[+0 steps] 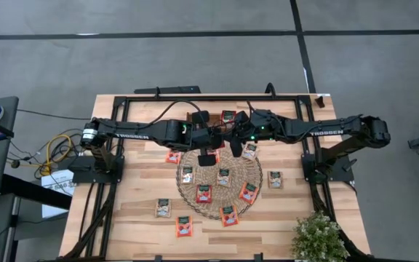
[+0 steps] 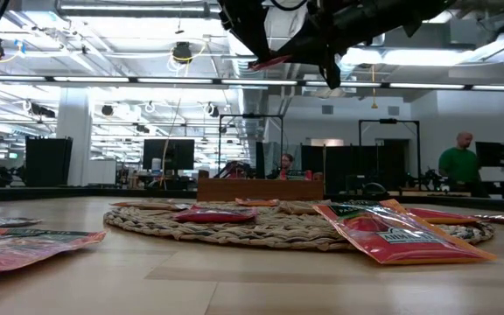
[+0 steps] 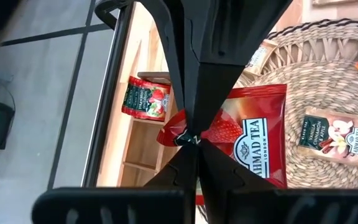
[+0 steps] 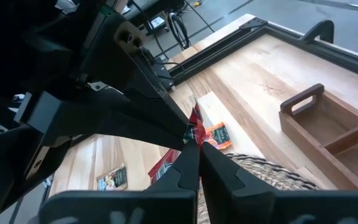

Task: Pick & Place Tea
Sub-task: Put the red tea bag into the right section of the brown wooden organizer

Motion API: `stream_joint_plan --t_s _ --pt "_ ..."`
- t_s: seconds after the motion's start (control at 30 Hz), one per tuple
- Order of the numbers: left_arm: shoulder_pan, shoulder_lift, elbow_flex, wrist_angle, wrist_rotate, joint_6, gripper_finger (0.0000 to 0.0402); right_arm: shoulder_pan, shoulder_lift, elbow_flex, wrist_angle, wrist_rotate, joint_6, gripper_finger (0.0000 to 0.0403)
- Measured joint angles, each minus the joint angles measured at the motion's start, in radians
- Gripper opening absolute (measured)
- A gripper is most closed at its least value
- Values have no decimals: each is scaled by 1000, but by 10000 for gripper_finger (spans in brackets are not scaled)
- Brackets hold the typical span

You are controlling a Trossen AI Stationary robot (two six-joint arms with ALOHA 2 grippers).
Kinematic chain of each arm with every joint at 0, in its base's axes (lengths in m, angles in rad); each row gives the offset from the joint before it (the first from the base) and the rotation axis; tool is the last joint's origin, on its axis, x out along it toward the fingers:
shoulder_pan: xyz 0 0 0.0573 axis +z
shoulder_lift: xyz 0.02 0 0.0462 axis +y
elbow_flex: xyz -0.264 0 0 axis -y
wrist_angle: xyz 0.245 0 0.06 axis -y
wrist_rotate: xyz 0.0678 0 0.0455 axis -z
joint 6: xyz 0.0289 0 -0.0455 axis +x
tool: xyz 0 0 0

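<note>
left wrist view shows the red tea packet [image 3: 247, 134] hanging in the air over the woven mat [image 3: 328, 81], near the wooden tray [image 3: 143, 146]. my left gripper [image 3: 188, 138] pinches one corner of it, fingers clamped together, and my right gripper [image 4: 191, 140] is shut on the same corner beside it. both pinches look thin. if my arms pull apart or twist, the packet could tear or slip out and drop onto the other packets [image 1: 224, 176] below.
</note>
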Motion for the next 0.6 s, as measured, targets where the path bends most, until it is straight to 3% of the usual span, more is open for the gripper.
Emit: stream_joint_plan --t_s 0.3,0.6 --pt "0 -1 0 -3 0 -4 14 -4 0 -1 -5 8 0 0" --pt "0 -3 0 -3 1 -6 126 -6 0 -2 -8 30 0 1"
